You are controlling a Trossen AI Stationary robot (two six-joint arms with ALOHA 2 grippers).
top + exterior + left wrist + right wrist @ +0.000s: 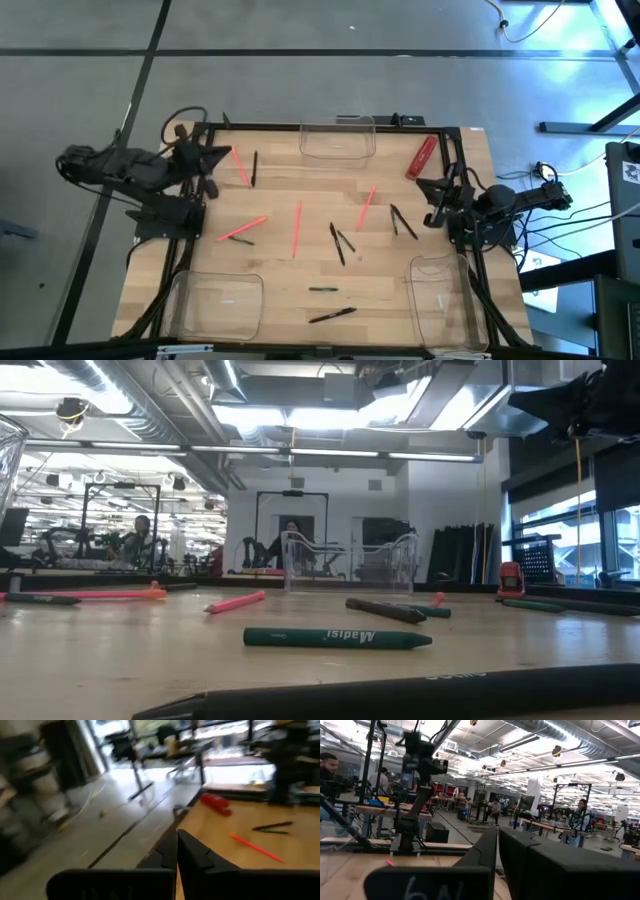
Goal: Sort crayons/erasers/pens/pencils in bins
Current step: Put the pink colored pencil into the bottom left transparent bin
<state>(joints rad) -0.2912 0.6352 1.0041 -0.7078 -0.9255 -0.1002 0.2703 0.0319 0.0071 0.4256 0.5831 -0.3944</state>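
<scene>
Overhead: left gripper [212,157] and right gripper [432,200] fingers pressed together, empty, at frame's side edges; sticks [296,228] untouched mid-table.

Bright ceiling striplights, glaring windows, blurred left wrist view

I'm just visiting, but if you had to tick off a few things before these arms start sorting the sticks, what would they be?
1. Three bins in place, e.g. far bin: ok.
2. Bins hold nothing yet, near-left bin: ok.
3. Sticks lie loose on the table, like the long pink one: ok.
4. Left gripper free of load, shut: ok.
5. Right gripper free of load, shut: ok.
6. Red block apart from the sticks: ok.
</scene>
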